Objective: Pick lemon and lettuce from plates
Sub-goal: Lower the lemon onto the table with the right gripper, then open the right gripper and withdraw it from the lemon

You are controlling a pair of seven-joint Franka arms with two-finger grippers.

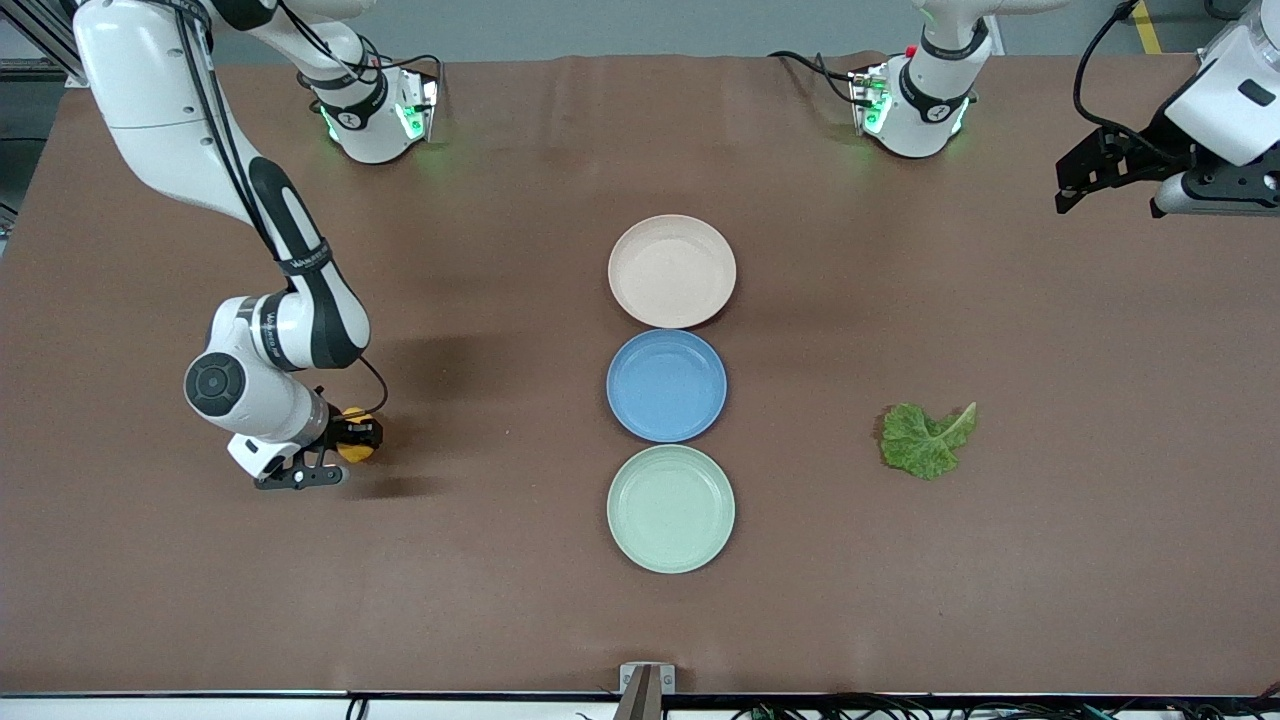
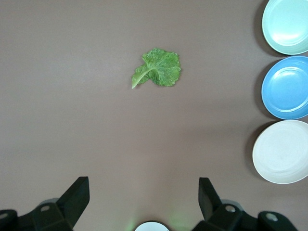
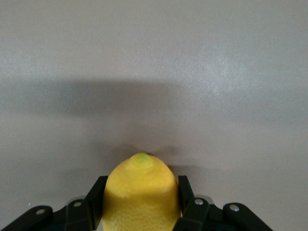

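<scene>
The small oval yellow-orange lemon (image 1: 354, 447) is sitting at the lower left of the front frame, low over the brown matte surface (image 1: 500, 600) toward the right arm's end, and the right gripper (image 1: 345, 450) is opening with it still between its black fingers (image 3: 186, 199); in the right wrist view the lemon (image 3: 140, 195) is filling the space between them at the bottom centre of the frame. The single crinkled green lettuce leaf (image 1: 926, 439) is lying flat on the bare surface at the right of the front frame, toward the left arm's end, well apart from every plate. Three round matte plates are standing in a line down the centre of the frame, each just beside the next: the pale beige-pink plate (image 1: 671, 270) uppermost, the blue plate (image 1: 666, 385) in the middle, and the pale mint green plate (image 1: 670, 508) lowest and nearest the front camera, all holding nothing. The left gripper (image 1: 1085, 178) is hanging in the air at the upper right edge of the frame, its fingers (image 2: 77, 197) spread wide with nothing between them.
</scene>
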